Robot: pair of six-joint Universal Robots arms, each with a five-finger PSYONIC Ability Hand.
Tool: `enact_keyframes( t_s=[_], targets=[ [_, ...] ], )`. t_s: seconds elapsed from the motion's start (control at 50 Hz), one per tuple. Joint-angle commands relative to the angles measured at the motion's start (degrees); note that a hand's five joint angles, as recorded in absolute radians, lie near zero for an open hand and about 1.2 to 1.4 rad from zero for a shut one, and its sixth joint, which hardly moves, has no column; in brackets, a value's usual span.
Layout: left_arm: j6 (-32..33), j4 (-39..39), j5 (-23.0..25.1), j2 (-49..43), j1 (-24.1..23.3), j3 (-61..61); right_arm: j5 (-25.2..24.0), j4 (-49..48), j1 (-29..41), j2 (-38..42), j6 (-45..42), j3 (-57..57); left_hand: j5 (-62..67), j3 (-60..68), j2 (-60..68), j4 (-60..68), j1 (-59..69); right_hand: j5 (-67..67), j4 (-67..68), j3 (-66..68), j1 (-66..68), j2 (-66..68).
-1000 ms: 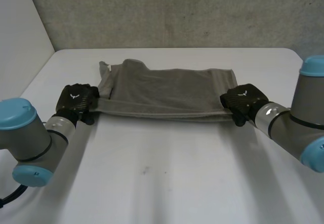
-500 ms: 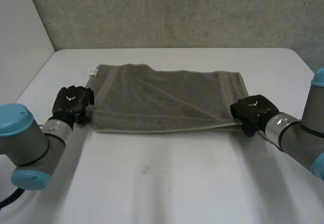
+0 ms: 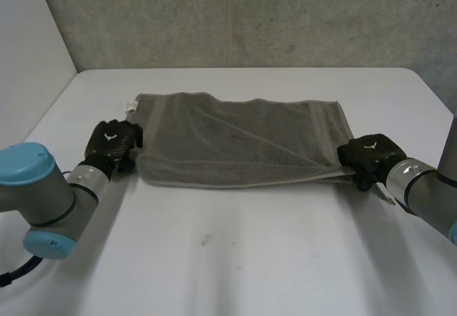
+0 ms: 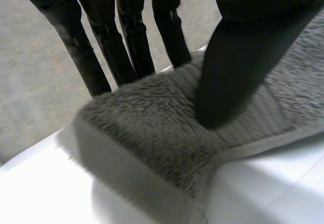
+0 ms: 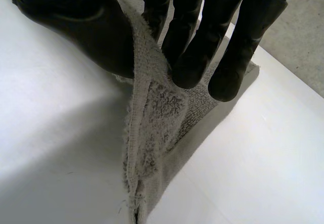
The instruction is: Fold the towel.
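A grey towel lies folded in two across the white table, long side left to right. My left hand is at its near left corner. In the left wrist view the thumb presses on top of the towel while the fingers reach down behind its edge, still open around it. My right hand is at the near right corner. There the thumb and fingers pinch the doubled edge of the towel, lifting it slightly off the table.
A small white tag sticks out at the towel's far left corner. A grey concrete wall stands behind the table and a white wall at the left. Bare table runs along the near side.
The right hand has stretched the towel, while the left hand has stayed about where it was. The bunched far left corner has spread flat, and the right hand has moved right and nearer.
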Motion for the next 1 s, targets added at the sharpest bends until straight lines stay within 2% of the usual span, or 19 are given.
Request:
enact_keyframes(
  t_s=[0.02,0.1,0.2,0.22,0.3,0.34,0.42,0.48,0.56,0.58,0.6,0.64,0.66,0.7,0.72,0.76,0.88,0.92,1.0],
  targets=[
    [-0.02,-2.21,4.6,1.1,0.0,-0.13,0.0,0.09,0.15,-0.04,-0.21,0.0,27.52,27.19,27.15,27.14,27.25,1.55,3.12,3.18,3.39,4.13],
    [-0.11,-5.47,4.51,6.2,0.36,-1.01,0.18,0.35,-0.03,-0.39,-0.3,-0.35,27.52,27.19,27.15,27.14,27.25,1.55,3.12,3.18,3.39,4.13],
    [-0.1,-16.6,5.03,18.13,4.21,-4.7,0.27,1.31,-0.29,-1.96,-0.38,-0.7,27.52,27.19,27.15,27.14,27.25,1.55,3.12,3.18,3.39,4.13],
    [-0.11,-16.63,5.04,18.16,4.22,-4.7,0.27,1.32,-0.29,-1.97,-0.38,-0.7,27.52,27.19,27.15,27.14,27.25,1.55,3.12,3.18,3.39,4.13],
    [0.16,-26.09,5.47,24.82,5.72,-5.85,0.09,3.16,-0.38,-3.81,-0.56,-0.88,27.52,27.19,27.15,27.14,27.25,1.55,3.12,3.18,3.39,4.13],
    [0.25,-28.12,5.39,25.19,5.8,-5.41,0.0,3.69,-0.38,-3.99,-0.56,-1.05,27.52,27.19,27.15,27.14,27.25,1.55,3.12,3.18,3.39,4.13],
    [0.33,-27.7,5.3,22.99,5.63,-3.65,-0.26,3.87,-0.2,-3.38,-0.73,-1.05,27.52,27.19,27.15,27.14,27.25,1.55,3.12,3.18,3.39,4.13],
    [2.34,-24.63,5.04,11.25,5.1,3.36,-0.35,3.96,0.15,-2.42,-0.82,-1.05,27.52,27.19,27.15,27.14,27.25,1.55,3.12,3.18,3.39,4.13],
    [4.72,-23.66,5.3,4.3,5.01,8.72,-0.26,3.96,0.41,-1.36,-0.91,-1.05,27.52,27.19,27.15,27.14,27.25,1.55,3.12,3.18,3.39,4.13],
    [5.77,-23.31,5.21,1.31,4.93,11.44,-0.26,3.96,0.41,-1.01,-1.0,-1.05,20.71,20.39,20.35,20.33,20.45,1.55,3.12,3.18,3.39,4.13],
    [5.78,-23.31,5.21,1.28,4.93,11.47,-0.35,3.96,0.41,-0.74,-1.0,-0.97,20.64,20.32,20.28,20.26,20.38,1.55,3.12,3.18,3.39,4.13],
    [6.14,-22.17,4.6,-4.49,4.75,16.63,-0.35,3.87,0.41,-0.65,-1.0,-0.88,4.23,3.91,3.87,3.85,3.97,1.55,3.12,3.18,3.39,4.13],
    [6.14,-22.16,4.6,-4.52,4.75,16.65,-0.35,3.87,0.41,-0.65,-1.0,-0.88,4.16,3.83,3.8,3.78,3.9,1.55,3.12,3.18,3.39,4.13],
    [6.31,-21.55,4.51,-7.93,4.75,20.07,-0.35,3.87,0.5,-0.04,-1.0,-0.61,-17.93,-18.25,-18.29,-18.31,-18.19,1.55,3.12,3.18,3.39,4.13],
    [6.31,-21.55,4.51,-7.94,4.75,20.08,-0.35,3.87,0.5,-0.04,-1.0,-0.61,-18.04,-18.37,-18.41,-18.43,-18.31,1.55,3.12,3.18,3.39,4.13],
    [6.31,-20.76,3.72,-8.82,4.75,22.1,-0.17,3.87,0.67,0.14,-1.0,-0.44,-31.28,-31.61,-31.65,-31.67,-31.55,1.55,3.12,3.18,3.39,4.13],
    [5.52,-19.35,-0.33,-7.33,4.75,21.93,-0.08,3.87,0.68,0.14,-1.09,-0.35,-32.85,-33.17,-33.21,-33.23,-33.11,1.55,3.12,3.18,3.39,4.13],
    [4.91,-19.88,-1.82,-3.22,4.84,20.1,-0.17,3.78,0.68,0.14,-1.09,-0.26,-33.02,-33.34,-33.38,-33.4,-33.28,1.55,3.12,3.18,3.39,4.13],
    [4.9,-20.06,-1.38,0.93,4.84,15.69,-0.17,3.78,0.68,0.23,-1.09,-0.17,-32.68,-33.01,-33.04,-33.06,-32.94,1.55,3.12,3.18,3.39,4.13]
  ],
)
